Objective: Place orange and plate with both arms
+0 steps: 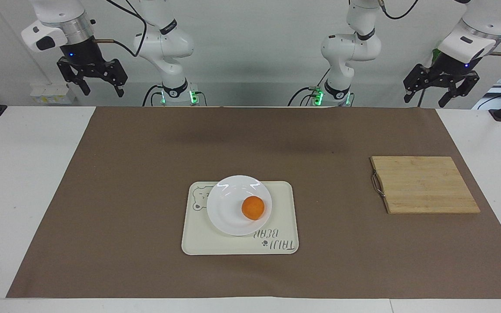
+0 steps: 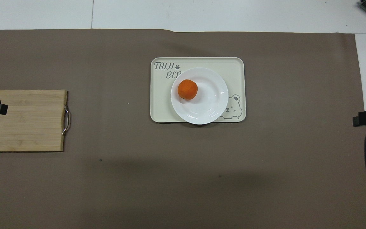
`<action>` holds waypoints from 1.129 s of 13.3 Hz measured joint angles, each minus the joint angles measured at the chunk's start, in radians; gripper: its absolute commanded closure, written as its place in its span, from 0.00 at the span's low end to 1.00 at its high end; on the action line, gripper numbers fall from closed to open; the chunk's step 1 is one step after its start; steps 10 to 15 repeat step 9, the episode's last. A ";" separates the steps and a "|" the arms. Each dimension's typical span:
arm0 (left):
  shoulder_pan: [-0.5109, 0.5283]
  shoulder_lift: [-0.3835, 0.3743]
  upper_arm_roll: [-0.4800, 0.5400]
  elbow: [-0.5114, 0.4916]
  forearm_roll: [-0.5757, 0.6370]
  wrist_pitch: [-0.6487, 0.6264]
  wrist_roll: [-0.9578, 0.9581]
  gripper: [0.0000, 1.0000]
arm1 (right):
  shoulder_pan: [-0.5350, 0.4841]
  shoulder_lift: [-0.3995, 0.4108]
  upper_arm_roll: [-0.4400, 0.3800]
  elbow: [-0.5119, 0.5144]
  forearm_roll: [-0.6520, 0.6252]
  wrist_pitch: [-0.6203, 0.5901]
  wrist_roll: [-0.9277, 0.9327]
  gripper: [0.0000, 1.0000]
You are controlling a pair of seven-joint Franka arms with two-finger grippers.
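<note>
The orange [image 1: 253,207] lies on the white plate [image 1: 226,211], and the plate rests on the cream bear tray [image 1: 237,245] in the middle of the brown mat. In the overhead view the orange [image 2: 187,89] lies off-centre on the plate [image 2: 208,103], toward the left arm's end. My right gripper [image 1: 102,90] is open and empty, raised high over the right arm's end of the table. My left gripper [image 1: 425,101] is open and empty, raised high over the left arm's end. Both are far from the plate. Only their tips show in the overhead view.
A wooden cutting board [image 1: 424,184] with a metal handle lies on the mat toward the left arm's end; it also shows in the overhead view [image 2: 24,127]. The brown mat [image 1: 124,195] covers most of the white table.
</note>
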 measured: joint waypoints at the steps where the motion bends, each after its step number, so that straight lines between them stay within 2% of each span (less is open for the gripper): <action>1: 0.000 0.000 0.000 0.000 0.000 0.000 0.000 0.00 | 0.000 0.000 0.005 0.000 0.000 0.000 0.000 0.00; 15: 0.000 0.000 -0.004 0.000 0.000 0.012 0.000 0.00 | -0.006 0.024 -0.002 0.012 0.000 -0.002 0.000 0.00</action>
